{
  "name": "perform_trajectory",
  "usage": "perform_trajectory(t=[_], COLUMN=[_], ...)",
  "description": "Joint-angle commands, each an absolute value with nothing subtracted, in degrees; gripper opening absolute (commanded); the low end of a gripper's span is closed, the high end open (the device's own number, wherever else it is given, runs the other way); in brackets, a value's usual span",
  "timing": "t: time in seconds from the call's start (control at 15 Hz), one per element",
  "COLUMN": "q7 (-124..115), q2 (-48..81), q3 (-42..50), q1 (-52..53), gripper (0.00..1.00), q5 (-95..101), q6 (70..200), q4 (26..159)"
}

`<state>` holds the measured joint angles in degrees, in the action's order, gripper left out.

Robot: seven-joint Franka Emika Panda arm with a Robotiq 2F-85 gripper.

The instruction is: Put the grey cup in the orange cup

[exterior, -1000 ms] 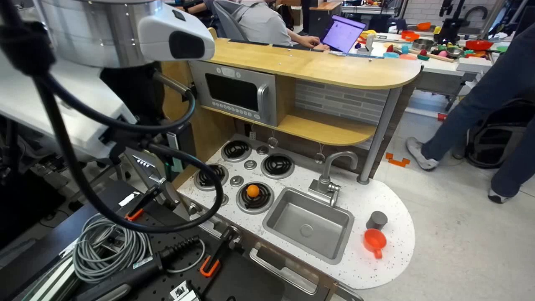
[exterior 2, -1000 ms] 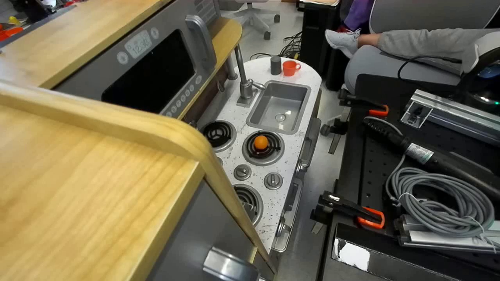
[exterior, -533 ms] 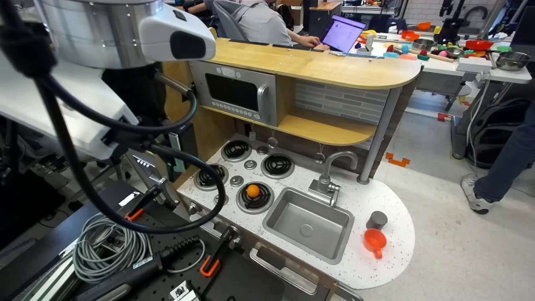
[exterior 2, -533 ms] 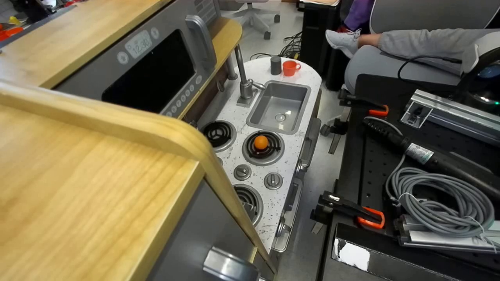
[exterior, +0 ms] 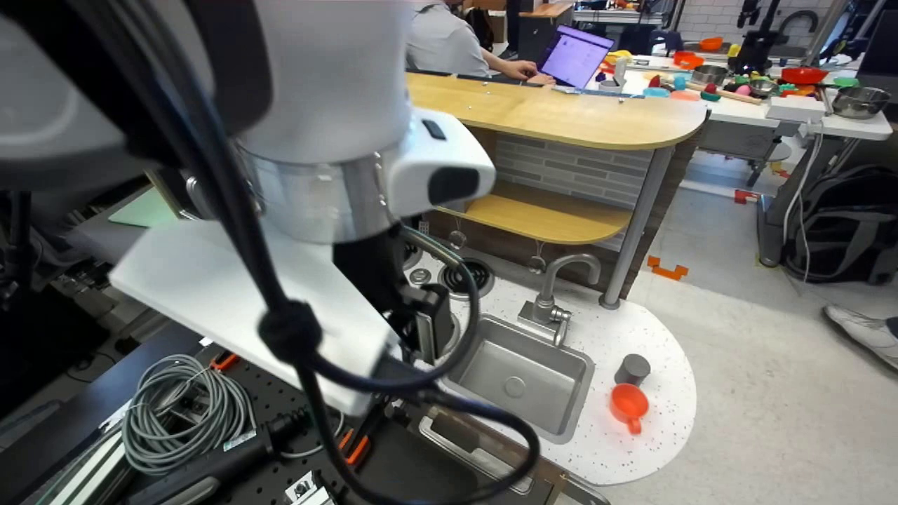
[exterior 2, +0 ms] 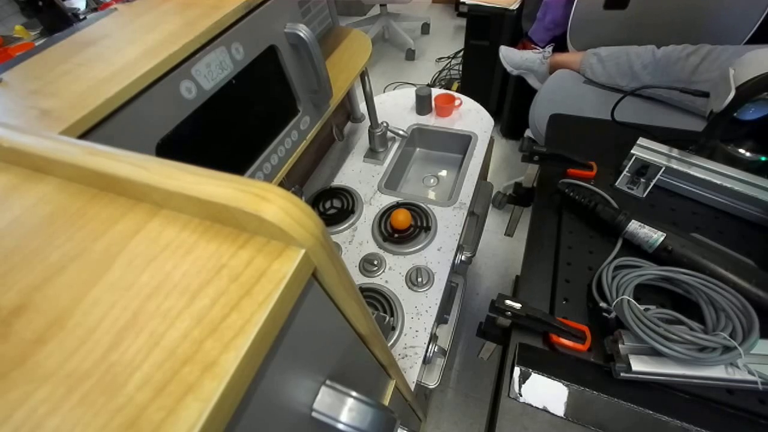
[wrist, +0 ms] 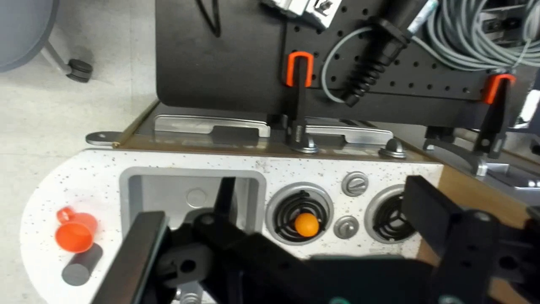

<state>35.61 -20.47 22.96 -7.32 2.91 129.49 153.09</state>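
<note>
The grey cup (exterior: 633,369) stands on the rounded end of the white counter. Its upper face looks flat grey; whether that end is closed is hard to tell. The orange cup (exterior: 629,403) stands beside it, upright with its handle out to one side. Both also show in an exterior view, the grey cup (exterior 2: 423,101) left of the orange cup (exterior 2: 444,105). In the wrist view the orange cup (wrist: 76,232) and grey cup (wrist: 80,268) are at far left. My gripper (wrist: 321,185) is wide open and empty, high above the burners and sink, away from both cups.
A grey sink (exterior: 515,351) with a tall faucet (exterior: 549,280) lies between the burners and the cups. An orange ball (exterior 2: 401,219) sits on a burner. A post (exterior: 635,224) and wooden shelf (exterior: 554,210) rise behind. A black table with coiled cable (exterior: 175,414) stands in front.
In an exterior view the arm has swung right toward the sink and now covers the oven and most burners. The cups and ball have not moved. A person at the right has stepped away.
</note>
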Motion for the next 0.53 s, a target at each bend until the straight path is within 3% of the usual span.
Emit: perform_trajectory(t=[0.0, 0.47], q7=[41.05, 40.75], q2=[-6.35, 18.06], q3=[25.87, 22.89], q1=[-10.05, -19.54], gripper=[1.00, 1.00], q5=[2.23, -1.58], q6=[138.93, 152.11], q4=[148.35, 138.10])
